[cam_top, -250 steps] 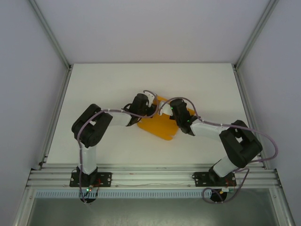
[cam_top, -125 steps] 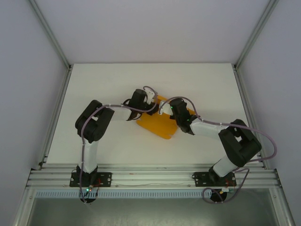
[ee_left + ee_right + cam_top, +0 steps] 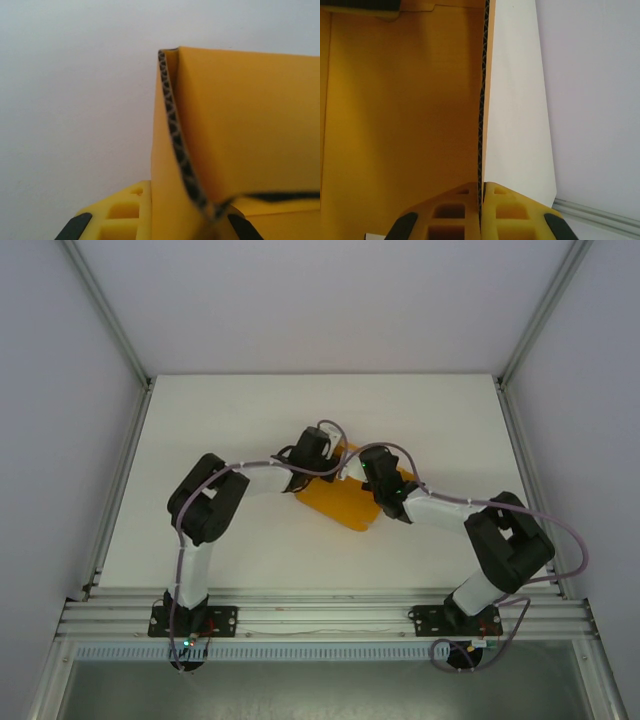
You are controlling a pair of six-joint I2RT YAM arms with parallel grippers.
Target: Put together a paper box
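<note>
Near the middle of the white table (image 3: 220, 440), the orange paper box (image 3: 340, 508) is lying partly folded. The left gripper (image 3: 338, 463) is pinching a raised corrugated wall at the box's far side. Just beside it, the right gripper (image 3: 481, 194) is clamping another upright wall edge-on between its yellow fingers (image 3: 507, 210).
</note>
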